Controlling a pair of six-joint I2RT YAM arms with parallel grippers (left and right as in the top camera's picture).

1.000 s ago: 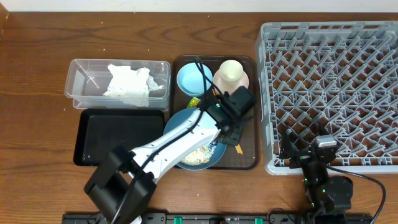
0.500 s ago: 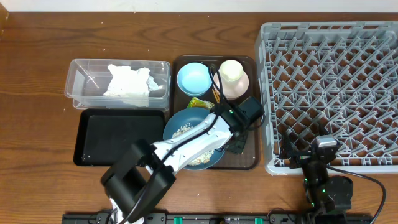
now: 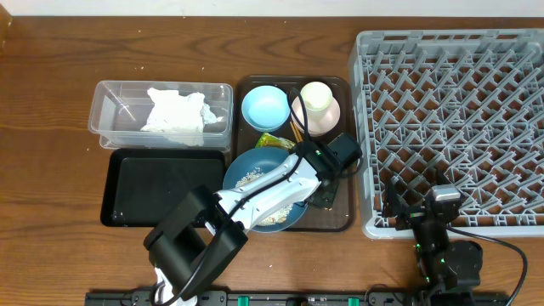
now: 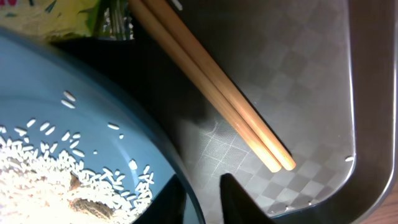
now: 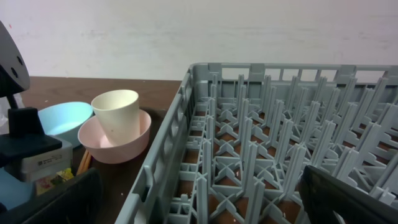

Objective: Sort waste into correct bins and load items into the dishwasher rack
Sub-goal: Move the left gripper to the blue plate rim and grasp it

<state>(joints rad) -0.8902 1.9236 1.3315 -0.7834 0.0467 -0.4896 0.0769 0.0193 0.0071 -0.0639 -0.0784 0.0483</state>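
Observation:
My left gripper [image 4: 201, 176] straddles the right rim of the dark-blue plate [image 4: 93, 106], one finger inside and one outside on the tray floor, closing on the rim. Loose rice [image 4: 37, 180] lies in the plate. Two wooden chopsticks [image 4: 211, 81] lie beside it, and the yellow-green wrapper [image 3: 274, 143] sits just behind. From overhead the left gripper [image 3: 319, 194] is at the plate's [image 3: 234, 183] right edge. The napkin [image 3: 177, 110] lies in the clear tub [image 3: 110, 127]. My right gripper [image 5: 199, 205] stands wide open at the dishwasher rack's [image 3: 450, 127] near left corner, holding nothing.
The brown serving tray [image 3: 340, 217] also holds a light-blue bowl [image 3: 266, 107] and a cream cup [image 3: 316, 98] standing in a pinkish bowl [image 3: 327, 119]. A black tray [image 3: 161, 187] lies left of the plate, in front of the tub.
My left gripper moved from near the chopsticks down to the plate's right rim and narrowed its jaws around it. The right arm has not moved.

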